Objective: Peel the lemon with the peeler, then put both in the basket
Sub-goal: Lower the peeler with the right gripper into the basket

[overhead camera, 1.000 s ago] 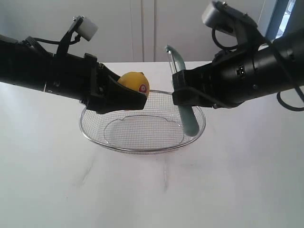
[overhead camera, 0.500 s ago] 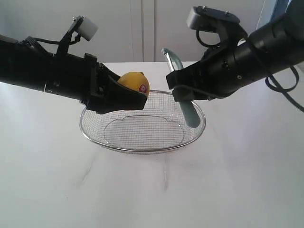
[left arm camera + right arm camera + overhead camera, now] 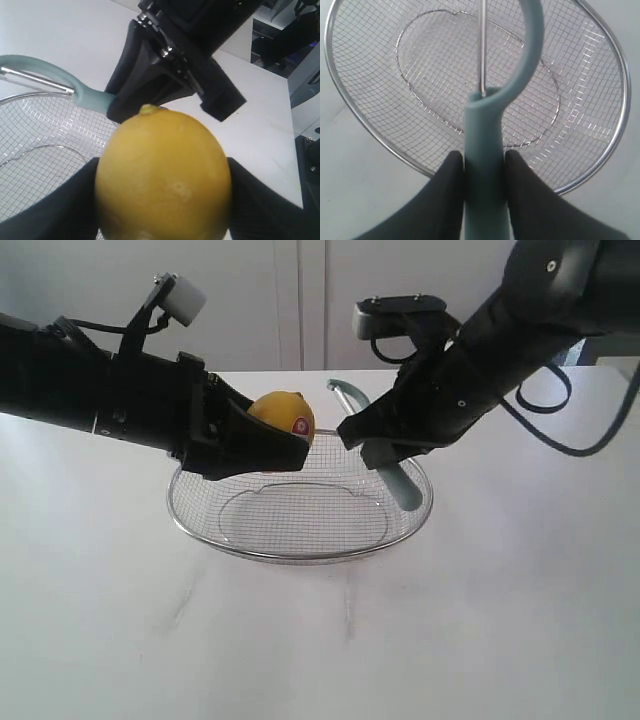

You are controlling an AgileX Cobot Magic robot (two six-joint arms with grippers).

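Gripping the lemon (image 3: pixel 283 416) with wide-spread jaws, left gripper (image 3: pixel 288 440) holds it up; right gripper (image 3: pixel 484 200) pinches the peeler (image 3: pixel 485 130) handle. Its blade's just beside the lemon, right-arm side, probably not touching.

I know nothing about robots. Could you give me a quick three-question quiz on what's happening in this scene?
1. True or false: the lemon lies in the basket.
2. What grips the peeler? A) left fingers B) right fingers C) nothing
3. Fill in: the wide wire mesh thing is a ____.
Key: 1 false, the left fingers hold it up in the air; 2 B; 3 basket.
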